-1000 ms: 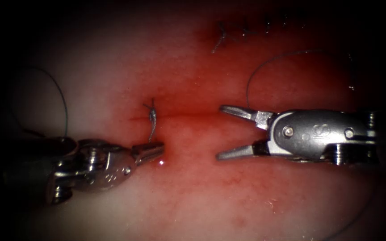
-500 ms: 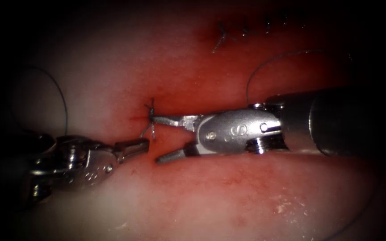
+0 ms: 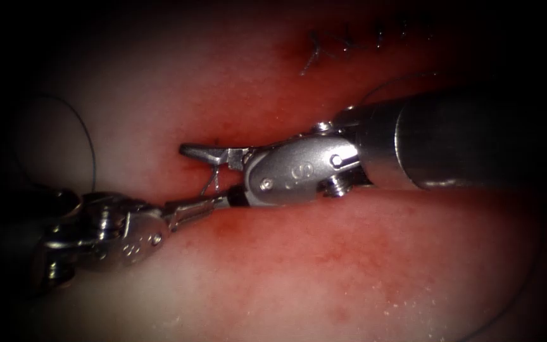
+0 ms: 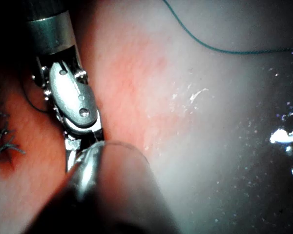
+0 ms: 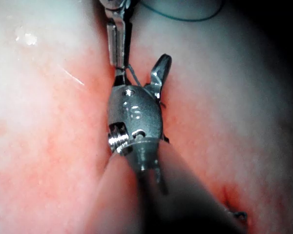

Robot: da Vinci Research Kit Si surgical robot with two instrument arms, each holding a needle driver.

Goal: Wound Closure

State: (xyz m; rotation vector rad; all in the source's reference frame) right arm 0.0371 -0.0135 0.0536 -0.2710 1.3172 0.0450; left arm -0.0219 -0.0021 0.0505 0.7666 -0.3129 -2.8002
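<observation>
Scissors duty, by the look of it: right tool [image 3: 213,171] has slid in from the right over the last second and now straddles the knot's thread tails [image 3: 212,179] at the cut [image 3: 191,168], jaws spread wide, upper blade above the knot, lower one under it beside the other tool's tip. Left tool [image 3: 213,204] is clamped on the free end of those tails, just below the knot, and it has barely moved since a second ago. From the right wrist camera you see it plainly: open jaws [image 5: 139,78] either side of the thin strand, left tool's closed tip [image 5: 116,46] touching the lower blade.

To do this well, my read is the strand wants to be taut and sitting deep between the blades, clear of the knot itself, with the tissue [image 3: 349,266] kept out of the bite.

Needle: I can't make it out anywhere. Loose thread [image 3: 87,136] loops off to the left, and finished stitches [image 3: 343,47] sit farther along, upper right
</observation>
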